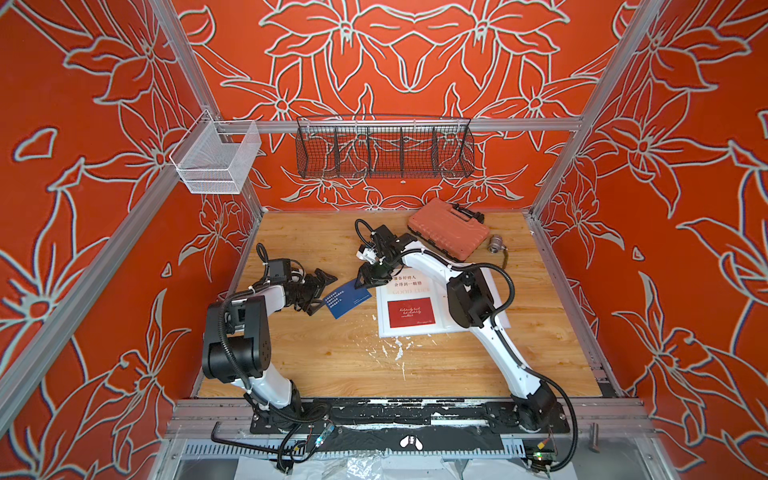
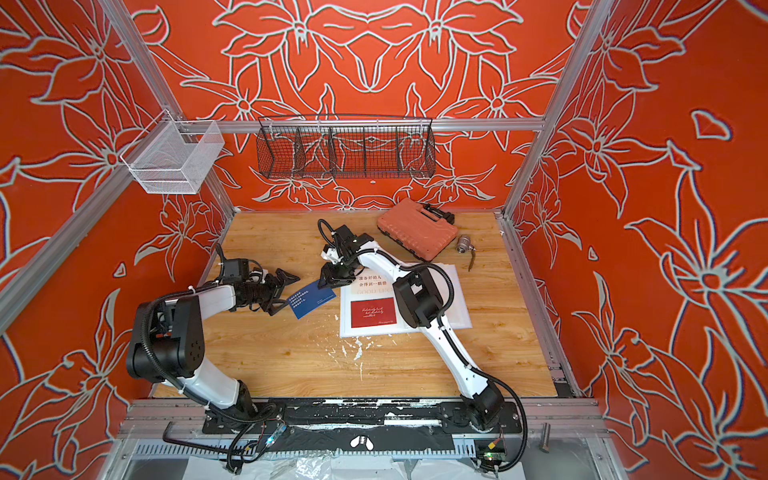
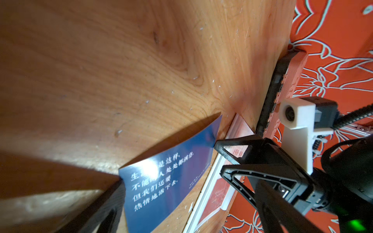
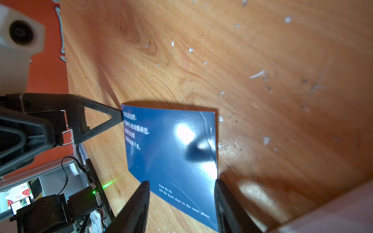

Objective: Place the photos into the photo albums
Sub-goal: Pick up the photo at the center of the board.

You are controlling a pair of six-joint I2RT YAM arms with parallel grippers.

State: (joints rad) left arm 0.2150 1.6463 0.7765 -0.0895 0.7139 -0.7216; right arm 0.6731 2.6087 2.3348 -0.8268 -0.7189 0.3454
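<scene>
Seemingly picking up the blue card (image 1: 347, 299), mid-frame left of the album (image 1: 384, 316), with right claw (image 1: 362, 285) half-closed astride it, hold uncertain, left claw (image 1: 321, 293) wide, empty; next, lifting pageward.

Wooden table (image 1: 332, 353), album (image 1: 383, 320), orange case (image 1: 446, 230), valve (image 1: 495, 244)

Both top views are bright and evenly lit from above, with short soft shadows under the arms on the surface (image 1: 332, 357). Wide-angle bending curves the frame rails (image 1: 104, 262) toward the edges, and the wall pattern (image 1: 685, 166) shows colour fringing there. The wrist views are warmer and dimmer. White glare blooms on the navy card (image 4: 171, 153), which casts a hard shadow. The right gripper (image 4: 182, 181), close to the lens, has soft, dark jaws.
</scene>
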